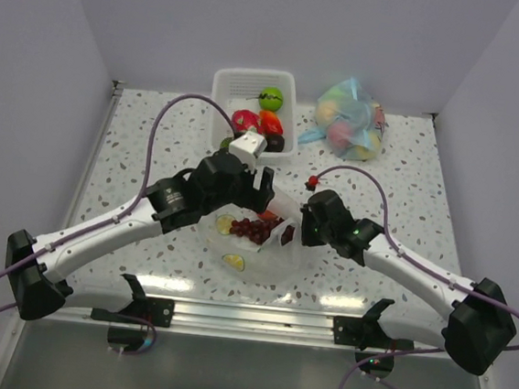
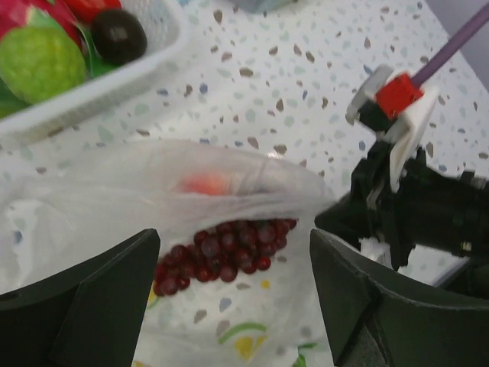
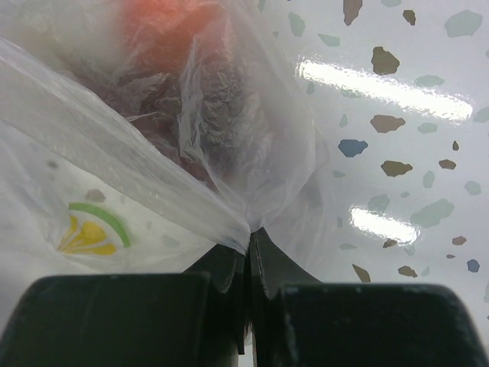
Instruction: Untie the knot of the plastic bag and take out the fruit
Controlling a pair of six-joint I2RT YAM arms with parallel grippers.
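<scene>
The clear plastic bag [image 1: 267, 255] lies flat between my two arms. Inside it are dark red grapes [image 1: 254, 229], and citrus slices [image 1: 234, 262] are printed on its film. My left gripper [image 1: 262, 190] hangs open just above the bag's far edge. In the left wrist view [image 2: 233, 264] the grapes [image 2: 229, 248] lie between its fingers, and an orange-red piece [image 2: 205, 184] shows through the plastic. My right gripper [image 1: 293, 230] is shut on a pinch of the bag's film at its right side, and it also shows in the right wrist view [image 3: 250, 238]. I cannot make out a tied knot.
A white basket [image 1: 224, 85] stands at the back. It holds a green lime [image 1: 271, 96], red pieces [image 1: 245, 120] and a dark fruit [image 1: 274, 143]. A blue-tinted bag [image 1: 349, 120] of pastel fruit lies at the back right. The right arm's cable [image 2: 451, 46] crosses near my left gripper.
</scene>
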